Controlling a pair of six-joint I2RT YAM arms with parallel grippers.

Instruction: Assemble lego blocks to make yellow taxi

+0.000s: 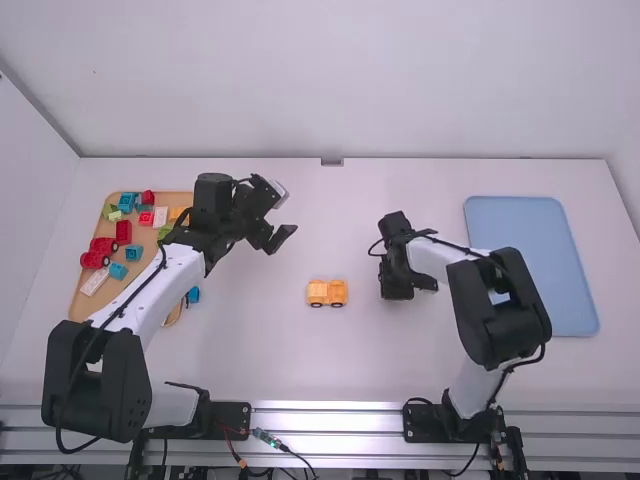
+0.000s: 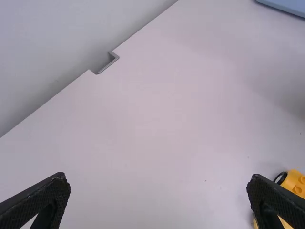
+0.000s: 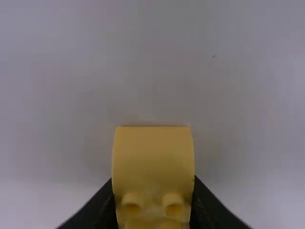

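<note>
the right gripper (image 1: pixel 397 290) clasps a yellow block (image 3: pixel 152 160); the left gripper (image 1: pixel 281 239) hangs spread apart above the desk (image 1: pixel 345 365), near the yellow car (image 1: pixel 327 292).

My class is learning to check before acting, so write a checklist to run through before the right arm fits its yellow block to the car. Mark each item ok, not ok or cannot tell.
1. Right tool grips the block: ok, a finger on each side.
2. Car stands on its wheels: ok.
3. Block is over the car: not ok, the right tool is off to the car's right.
4. Left tool is empty, free to help: ok, its fingers are open with nothing between them.
5. Left tool is steadying the car: not ok, it isn't holding it.
6. Block's underside is ready to fit: cannot tell, it's hidden.
</note>
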